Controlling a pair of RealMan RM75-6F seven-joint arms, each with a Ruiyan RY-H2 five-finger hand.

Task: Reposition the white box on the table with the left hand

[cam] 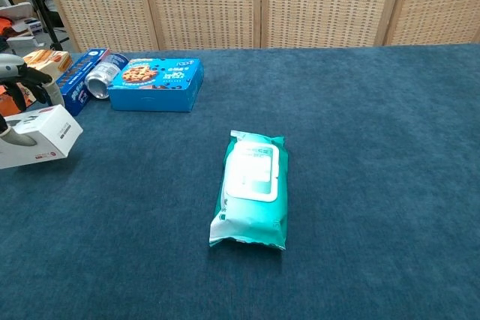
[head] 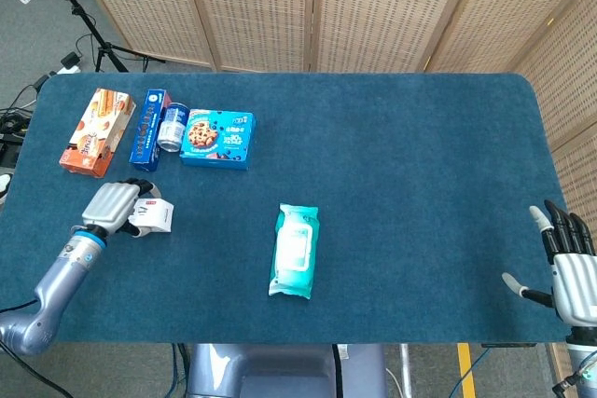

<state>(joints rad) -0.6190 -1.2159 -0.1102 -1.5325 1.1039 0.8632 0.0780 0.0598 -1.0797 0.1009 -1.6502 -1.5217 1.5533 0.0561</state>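
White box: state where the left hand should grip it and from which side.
Grip the white box across its short width, coming from the left side. It is low and flat, its long sides are free, and the left hand already holds it that way.
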